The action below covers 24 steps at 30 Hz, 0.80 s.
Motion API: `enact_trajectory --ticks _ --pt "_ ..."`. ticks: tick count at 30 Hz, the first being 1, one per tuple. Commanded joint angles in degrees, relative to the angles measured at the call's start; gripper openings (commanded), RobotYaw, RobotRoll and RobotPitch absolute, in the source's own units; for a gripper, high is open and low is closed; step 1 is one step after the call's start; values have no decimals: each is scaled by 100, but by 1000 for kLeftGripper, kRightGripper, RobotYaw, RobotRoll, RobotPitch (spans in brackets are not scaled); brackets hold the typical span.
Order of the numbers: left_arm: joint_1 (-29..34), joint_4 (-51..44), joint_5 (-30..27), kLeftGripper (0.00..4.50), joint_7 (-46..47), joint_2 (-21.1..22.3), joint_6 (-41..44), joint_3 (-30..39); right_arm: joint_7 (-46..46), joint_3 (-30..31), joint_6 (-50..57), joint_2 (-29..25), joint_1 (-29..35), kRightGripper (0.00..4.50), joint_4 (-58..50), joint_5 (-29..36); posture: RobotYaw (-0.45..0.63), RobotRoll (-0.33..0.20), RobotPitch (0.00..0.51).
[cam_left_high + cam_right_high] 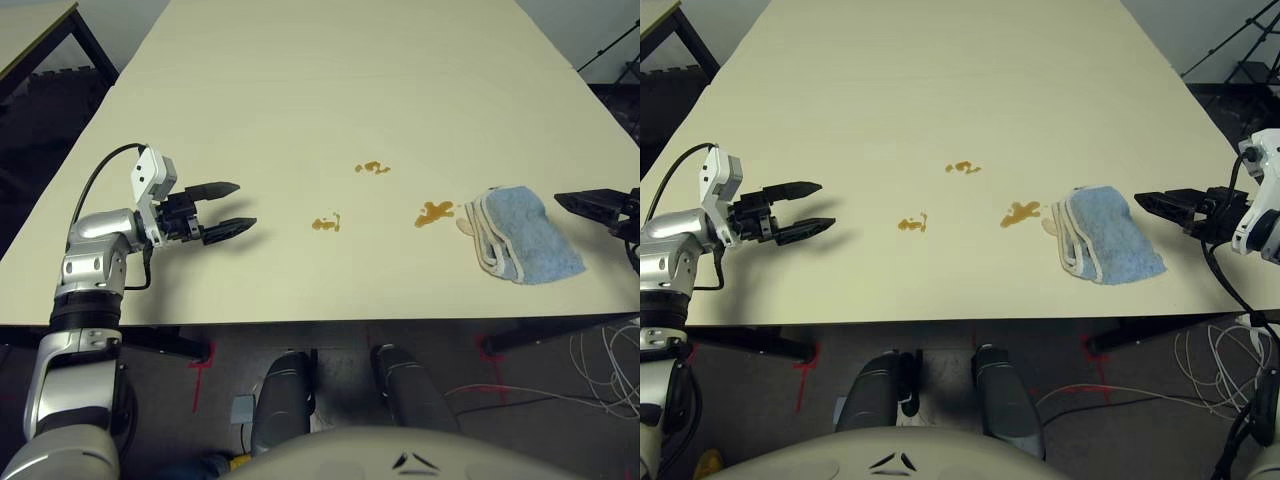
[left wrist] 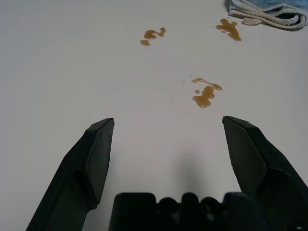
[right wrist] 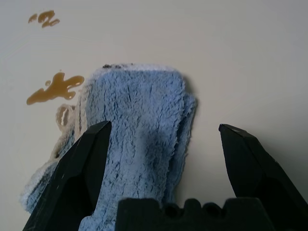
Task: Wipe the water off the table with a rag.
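From the head camera, the table (image 1: 300, 80) stretches away, pale cream, with three amber splotches of water near its front edge: one (image 1: 372, 168) farther back, one (image 1: 326, 223) nearer the front and to the left, and the largest (image 1: 434, 213) to the right. The rag (image 1: 522, 233), folded, light blue with a cream-white edge, lies flat just right of that largest splotch, its edge nearly touching it. The left gripper (image 1: 228, 207) sits over the left part of the table, pointing right toward the spill, its two black fingers spread apart with nothing between them. The right gripper (image 1: 1152, 201) comes in from the right edge, pointing left at the rag and stopping just short of it; from this angle I cannot tell how its fingers stand.

In the left wrist view, the left gripper's fingers (image 2: 96, 159) are wide apart over bare tabletop. Ahead of them lie the three splotches, the nearest (image 2: 206, 94) close, the other two beyond, and a corner of the rag (image 2: 267, 10) past the farthest one.

In the right wrist view, the right gripper's fingers (image 3: 82, 168) are spread wide, empty, on either side of the rag (image 3: 139, 144), which lies on the table beneath and ahead of them. The large splotch (image 3: 54, 88) sits just beside the rag's cream edge, a small one (image 3: 44, 19) beyond.
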Motion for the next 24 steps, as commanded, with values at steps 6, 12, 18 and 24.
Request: enact_trajectory --ticks 6,12,18,24 --pt "9 52 120 4500 8 59 -132 -78 -94 439 -278 388 184 4468 -260 -308 -177 0 150" --pt "12 40 109 4500 5 80 -92 -57 -141 507 -338 586 343 4468 -474 -384 -177 0 150" --pt "-29 74 126 4500 27 77 -119 -59 -117 670 -305 683 636 4468 -1030 -418 -173 0 155" --pt "-80 148 161 4500 53 31 -193 -84 -187 850 -496 720 875 2791 -1331 -585 -183 0 154"
